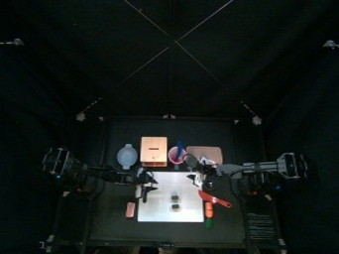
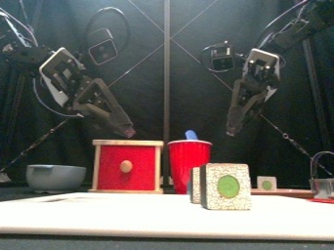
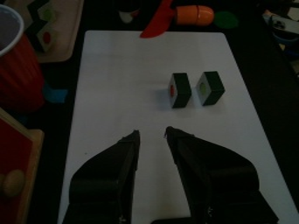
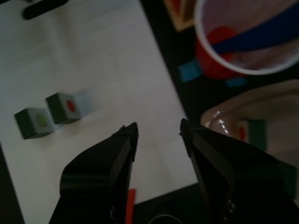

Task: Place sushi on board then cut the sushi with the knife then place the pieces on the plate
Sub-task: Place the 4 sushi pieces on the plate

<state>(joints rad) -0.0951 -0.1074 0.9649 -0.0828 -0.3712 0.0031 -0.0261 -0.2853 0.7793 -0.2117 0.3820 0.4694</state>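
Observation:
Two dark green sushi pieces [image 1: 176, 206] stand side by side, slightly apart, on the white cutting board [image 1: 159, 226]; in the front view they overlap [image 2: 225, 186]. A red toy knife [image 1: 213, 203] lies at the board's right edge. Behind the board stands the red cup [image 2: 189, 166] with the blue knife [image 2: 192, 136] in it. The pink tray [image 1: 203, 156] at the back right holds two more sushi pieces [image 2: 268, 183]. My left gripper [image 3: 152, 133] hovers open and empty above the board's left part. My right gripper [image 4: 159, 125] hangs open and empty over the board's back right.
The wooden box with the red drawer [image 2: 128, 166] and the blue-grey bowl [image 2: 55, 177] stand at the back left. A metal cutter [image 2: 322, 176] sits far right. An orange and green toy [image 3: 193, 14] lies beside the red knife. A small red thing [image 1: 130, 209] lies left of the board.

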